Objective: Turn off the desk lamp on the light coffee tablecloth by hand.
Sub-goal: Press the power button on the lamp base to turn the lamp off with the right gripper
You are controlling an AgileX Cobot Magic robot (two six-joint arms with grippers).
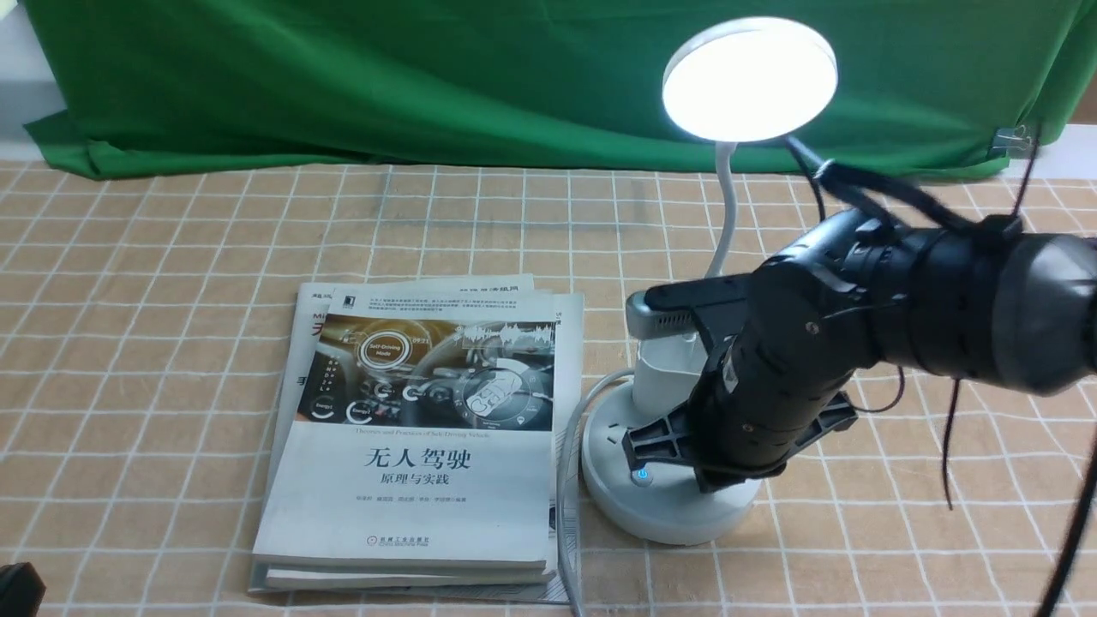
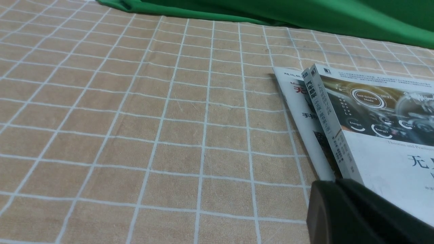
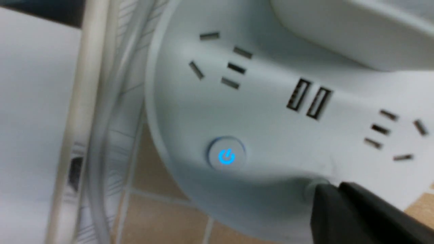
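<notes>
Front view first: the right gripper (image 1: 673, 450) comes in from the right on its big black arm and points down onto the round base of the desk lamp (image 1: 677, 514). The wrist blocks the fingers, so I can't tell how open it is. The lamp sits right of centre on the light coffee tablecloth (image 1: 171, 343) that covers the table. Its disc head is glowing up near the green backdrop cloth (image 1: 428, 77). A little blue power button (image 1: 641, 476) is lit on the base, just beside the gripper. A stack of books (image 1: 420, 428) lies just left of the base, with a white cable (image 1: 567, 463) running between them.

Left wrist view: the left gripper (image 2: 356, 213) is only a black lump in the corner. No gap shows, so whether it's wide or narrow is anyone's guess. It holds nothing and hovers low well left of the books, with the checked cloth all around and the green cloth at the far edge.

Right wrist view: very close on the lamp base and a bit blurry. You can see sockets, two USB slots and the blue-lit button. The black gripper tip sits at the base's rim, right on a second small round button (image 3: 310, 189), apart from the blue one. Only one dark mass shows, so the opening is still unclear.
</notes>
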